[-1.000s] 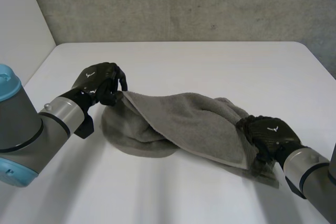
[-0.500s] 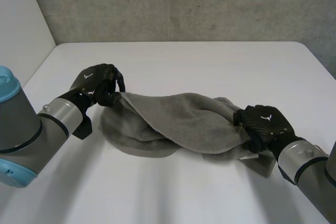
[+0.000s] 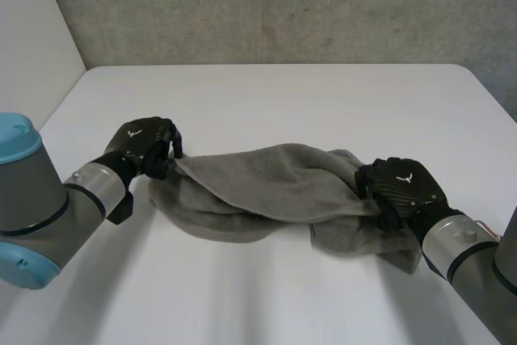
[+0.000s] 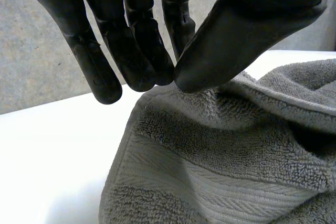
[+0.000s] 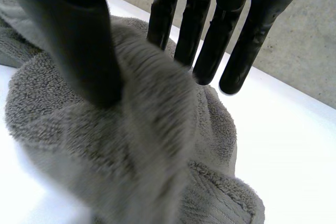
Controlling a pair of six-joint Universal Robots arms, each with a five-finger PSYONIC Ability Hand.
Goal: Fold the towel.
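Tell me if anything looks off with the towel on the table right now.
Yes. The towel is a bunched, twisted heap rather than a flat sheet, so no neat fold shows. It lumps thickest by the right hand, which is closing on that end between thumb and fingers. The left hand pinches an edge at the other end. Nothing looks torn.

Lab-like robot test bench — plain white table (image 3: 307, 94), rough grey concrete wall (image 3: 283, 6)

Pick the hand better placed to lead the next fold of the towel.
Left, probably. The left hand pinches the towel at a clean hemmed edge between thumb and fingers. The right hand is closing on a bunched, crumpled end, which would likely need straightening first.
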